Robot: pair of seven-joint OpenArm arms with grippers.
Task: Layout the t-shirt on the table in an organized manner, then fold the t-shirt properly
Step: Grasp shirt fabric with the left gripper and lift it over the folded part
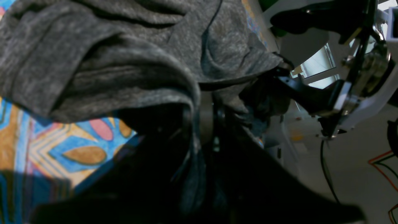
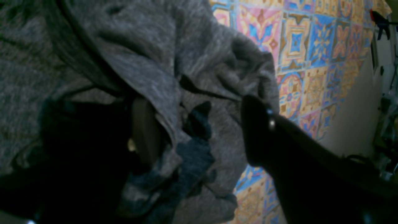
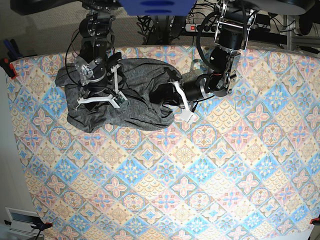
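While both wrist views blur, base shows t-shirt [image 3: 125, 95] (crumpled).

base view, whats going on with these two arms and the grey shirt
Two robot arms are working on a dark-grey t-shirt that lies bunched up at the far side of the patterned table, not yet spread flat. The left gripper has closed on a fold at the shirt's edge. The right gripper sits over the other side with its jaws open, fabric draped around its fingers.
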